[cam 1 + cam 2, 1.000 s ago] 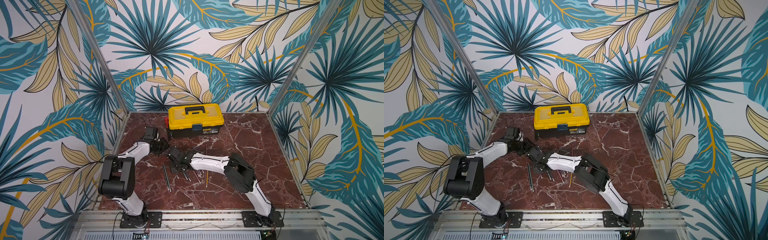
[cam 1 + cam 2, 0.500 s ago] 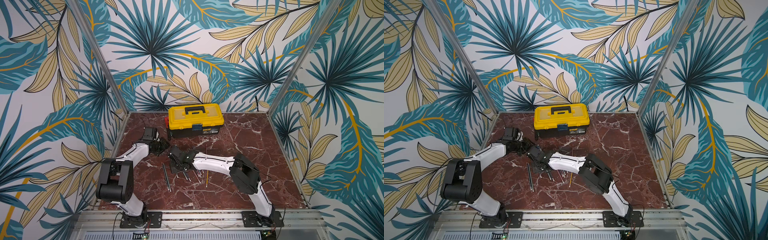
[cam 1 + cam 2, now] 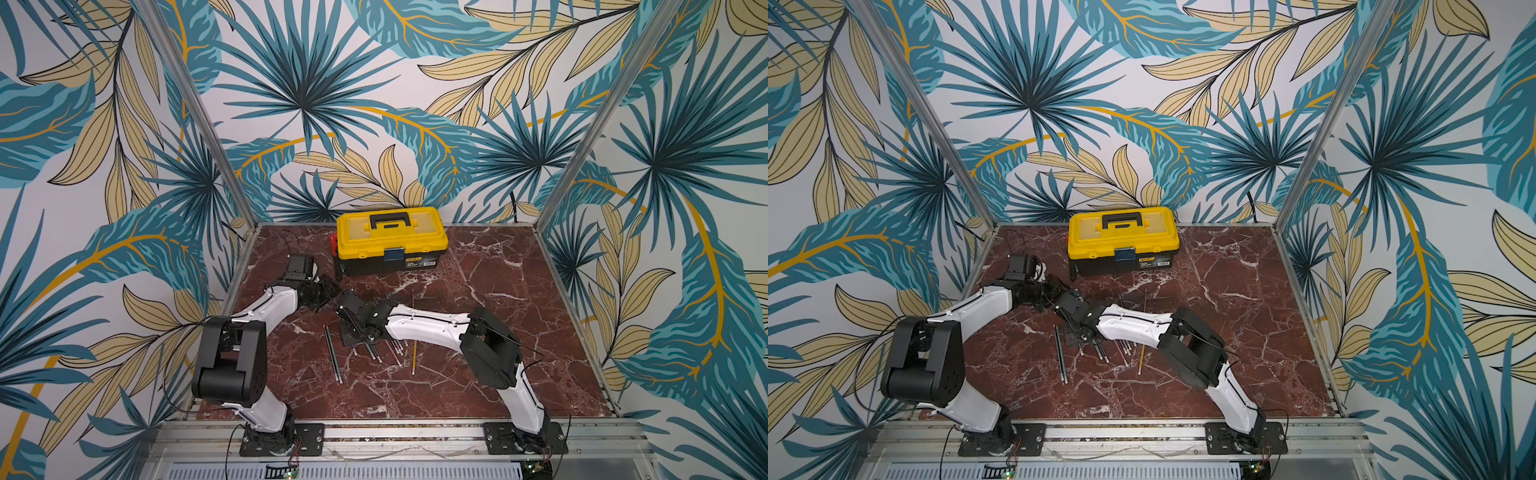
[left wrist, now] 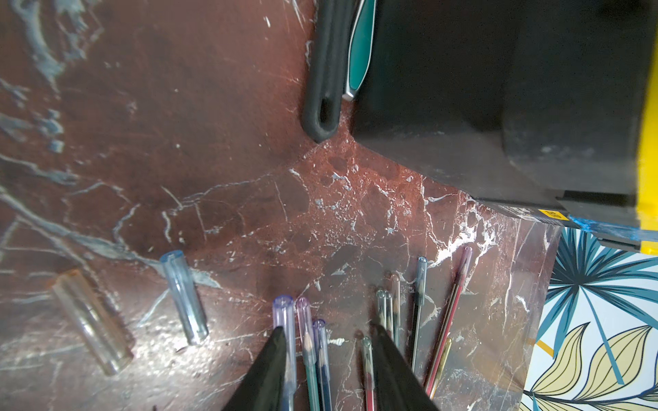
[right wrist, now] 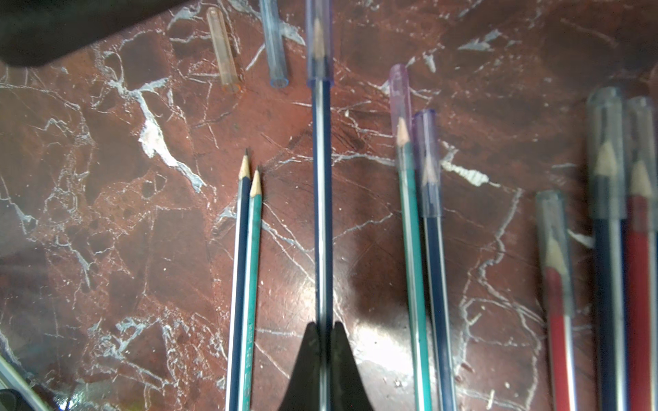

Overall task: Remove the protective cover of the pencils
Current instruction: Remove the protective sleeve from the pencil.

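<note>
Right gripper (image 5: pixel 324 324): jaws pressed together on the shaft of a dark blue pencil (image 5: pixel 322 213). Its tip is inside a violet-tinted protective cover (image 5: pixel 319 42).

Left gripper (image 4: pixel 327 329): jaws spread, pinching nothing. Several capped tips lie on the marble between its fingers (image 4: pixel 270 370). One cover runs right along the inner side of a finger; can't tell if they touch.

Two loose covers lie just off the tips, one orange-tinted (image 4: pixel 90 320) and one blue-tinted (image 4: pixel 183 297), side by side and not touching.

Two bare pencils (image 5: pixel 249 249) lie next to the held one, touching each other, points exposed.

The other pencils (image 5: pixel 420 231) on the opposite side are capped: teal, dark blue, red. One yellow pencil (image 3: pixel 414 357) sits at the right end of the row.

The row is mid-desk, slightly toward the left edge, tips toward the far edge. The left gripper is just beyond the tips.

Desk (image 3: pixel 485 397): red marble top. A yellow toolbox (image 3: pixel 390 232) sits at the middle of the far edge, lid shut, with a green-and-black tool handle (image 4: pixel 359 46) against its left side.
</note>
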Controlling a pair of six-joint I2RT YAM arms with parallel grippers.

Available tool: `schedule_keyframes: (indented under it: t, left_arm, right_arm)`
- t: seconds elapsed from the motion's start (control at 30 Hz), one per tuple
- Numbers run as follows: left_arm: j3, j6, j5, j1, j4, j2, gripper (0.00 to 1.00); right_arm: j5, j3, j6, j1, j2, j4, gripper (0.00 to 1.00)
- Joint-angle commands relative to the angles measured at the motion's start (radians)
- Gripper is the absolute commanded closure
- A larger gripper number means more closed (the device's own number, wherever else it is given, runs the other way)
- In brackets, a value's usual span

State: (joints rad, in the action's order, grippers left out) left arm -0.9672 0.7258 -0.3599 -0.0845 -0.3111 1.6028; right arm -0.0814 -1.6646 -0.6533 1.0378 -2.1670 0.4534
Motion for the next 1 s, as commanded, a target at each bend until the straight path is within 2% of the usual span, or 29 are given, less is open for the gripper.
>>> schedule_keyframes:
  t: [0.0,0.4,0.67,0.97]
  left_arm:
    - [0.016,0.000,-0.003,-0.005,0.010,0.011,0.59]
    - [0.009,0.004,-0.018,-0.004,0.012,0.032,0.60]
    - [0.009,-0.005,-0.016,-0.004,0.010,0.027,0.84]
    - [0.004,-0.009,-0.017,-0.004,0.012,0.034,0.96]
  right_arm:
    - [-0.017,-0.014,0.010,0.006,0.046,0.028,1.00]
    - [-0.015,0.009,0.004,0.013,0.075,0.012,1.00]
    - [-0.006,-0.010,0.007,0.016,0.058,0.017,1.00]
    - [-0.010,-0.005,0.018,0.016,0.067,0.023,1.00]
